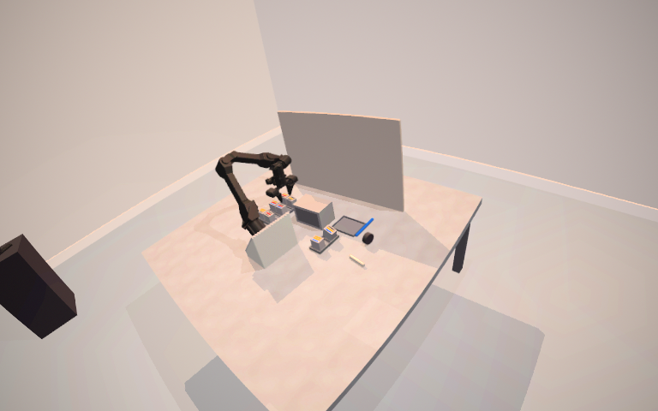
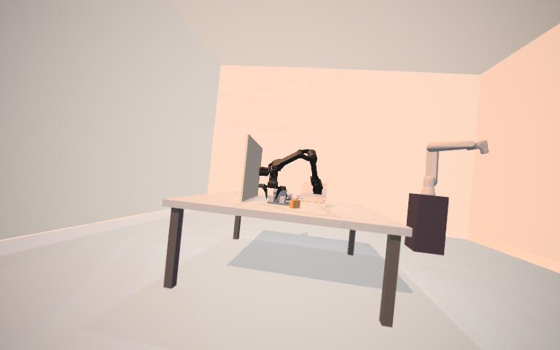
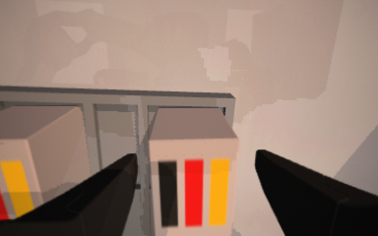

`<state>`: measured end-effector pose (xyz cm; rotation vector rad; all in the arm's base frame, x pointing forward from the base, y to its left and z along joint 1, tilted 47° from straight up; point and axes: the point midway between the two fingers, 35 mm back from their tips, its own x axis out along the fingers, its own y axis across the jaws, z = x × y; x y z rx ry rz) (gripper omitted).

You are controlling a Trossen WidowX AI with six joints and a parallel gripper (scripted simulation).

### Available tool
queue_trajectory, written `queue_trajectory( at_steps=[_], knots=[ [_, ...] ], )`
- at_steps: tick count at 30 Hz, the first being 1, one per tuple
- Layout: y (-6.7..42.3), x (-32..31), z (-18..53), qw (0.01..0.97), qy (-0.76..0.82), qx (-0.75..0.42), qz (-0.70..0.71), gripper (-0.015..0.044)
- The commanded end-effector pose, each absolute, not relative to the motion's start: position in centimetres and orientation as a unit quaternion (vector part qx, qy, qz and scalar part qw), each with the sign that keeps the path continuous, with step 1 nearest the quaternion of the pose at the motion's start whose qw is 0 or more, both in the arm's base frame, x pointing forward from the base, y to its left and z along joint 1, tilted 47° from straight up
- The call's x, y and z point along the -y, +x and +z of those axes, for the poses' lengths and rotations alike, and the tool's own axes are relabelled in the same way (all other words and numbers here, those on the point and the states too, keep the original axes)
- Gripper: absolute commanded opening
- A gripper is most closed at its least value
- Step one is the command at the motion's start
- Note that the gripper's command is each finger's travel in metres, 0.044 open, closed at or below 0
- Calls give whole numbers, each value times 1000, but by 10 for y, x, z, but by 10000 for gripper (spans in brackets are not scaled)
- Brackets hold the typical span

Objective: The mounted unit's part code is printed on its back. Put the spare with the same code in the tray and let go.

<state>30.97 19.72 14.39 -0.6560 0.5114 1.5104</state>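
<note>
My gripper [image 3: 197, 159] [image 1: 284, 192] [image 2: 270, 188] is open and low over the far end of a grey rack [image 3: 107, 93] [image 1: 266, 223] of spares. Its two dark fingers stand on either side of a spare [image 3: 193, 162] [image 1: 289, 199] with black, red and yellow stripes, with a gap on each side. A neighbouring spare [image 3: 24, 162] to its left shows red and yellow stripes, partly behind a finger. The mounted unit [image 1: 314, 213], a grey box, stands right of the rack. The dark tray [image 1: 362, 225] with a blue edge lies further right.
A tall grey board [image 1: 343, 157] stands just behind the rack. A pale wedge [image 1: 270, 245] stands in front of the arm's base. Two more striped blocks [image 1: 322, 238], a black cylinder [image 1: 367, 237] and a cream stick [image 1: 356, 259] lie nearby. An orange block [image 2: 294, 203] shows in the exterior view.
</note>
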Motion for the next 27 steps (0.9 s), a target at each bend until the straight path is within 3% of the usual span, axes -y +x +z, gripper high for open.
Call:
queue_trajectory(
  at_steps=[1, 14, 19, 27],
  knots=[
    [308, -201, 137, 650, -288, -229, 665, 300],
    [308, -203, 136, 650, -287, -229, 665, 300],
    [308, -203, 137, 650, -287, -227, 666, 169],
    [308, -203, 137, 650, -287, -227, 666, 96]
  ],
)
